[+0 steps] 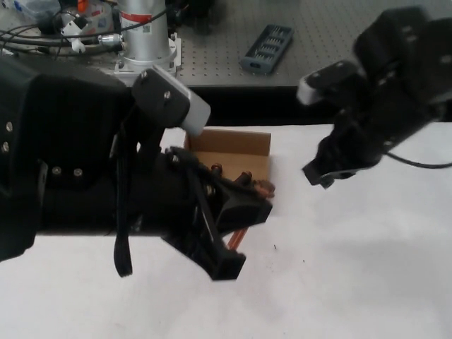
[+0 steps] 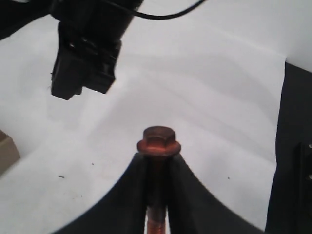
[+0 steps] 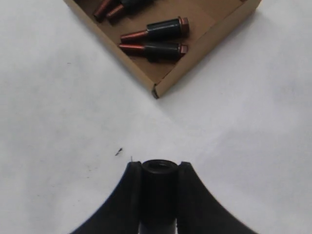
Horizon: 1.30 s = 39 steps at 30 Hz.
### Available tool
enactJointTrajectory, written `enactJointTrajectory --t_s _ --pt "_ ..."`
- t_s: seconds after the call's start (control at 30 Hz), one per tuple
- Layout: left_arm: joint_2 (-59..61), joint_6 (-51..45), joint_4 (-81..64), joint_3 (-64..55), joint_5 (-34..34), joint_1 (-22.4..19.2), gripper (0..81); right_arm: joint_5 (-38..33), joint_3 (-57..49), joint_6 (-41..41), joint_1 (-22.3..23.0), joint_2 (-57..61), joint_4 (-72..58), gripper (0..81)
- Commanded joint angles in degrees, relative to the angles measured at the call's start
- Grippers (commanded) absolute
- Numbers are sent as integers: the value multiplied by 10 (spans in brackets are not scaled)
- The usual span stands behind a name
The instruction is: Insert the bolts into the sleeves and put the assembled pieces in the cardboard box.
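Beside the cardboard box [image 3: 219, 17], over the white-covered counter [image 3: 58, 122]: two loaded hands, entered in turn. Item one, left hand [image 2: 158, 158]: closed narrow on a copper-coloured bolt [image 2: 158, 140], flanged hex head standing just past the fingertips, shank running back between the fingers; in the high view it sits against the box's near side. Item two, right hand [image 3: 159, 166]: closed narrow on a black sleeve [image 3: 159, 195], open bore facing outward past the fingertips; it hangs off the box's right side, apart from it and from the left hand. Item three, contents of the box: assembled pieces [image 3: 156, 30], each a dark sleeve on a copper bolt, lying flat on the box floor. Step in hand, as judged: mating this bolt with this sleeve, ahead of dropping the pair in the box. Handling notes: the bolt's head leads, so the threaded end likely has to be turned toward the bore before approach. Bring both hands together clear of the box wall. Set bolt and bore on one line before contact; a tilted entry may jam at the rim. Advance slowly and keep both grips firm. Release one hand only once the head seats against the sleeve.
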Motion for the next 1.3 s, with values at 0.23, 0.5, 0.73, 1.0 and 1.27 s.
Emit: enactJointTrajectory --t_s 0.23,0.5,0.73,1.0,1.27 --pt "-6 -15 -57 -1 49 1 6 -90 181 76 7 -218 -131 36" --pt "-6 -48 -97 -1 79 1 6 -90 313 119 76 -371 -237 36" --pt "-5 -61 -111 -1 100 1 6 -94 379 152 155 -417 -345 36" --pt "8 -207 -335 72 71 1 6 14 405 158 243 -424 -423 36" --pt "10 -271 -458 141 42 1 6 93 442 196 299 -426 -503 36"
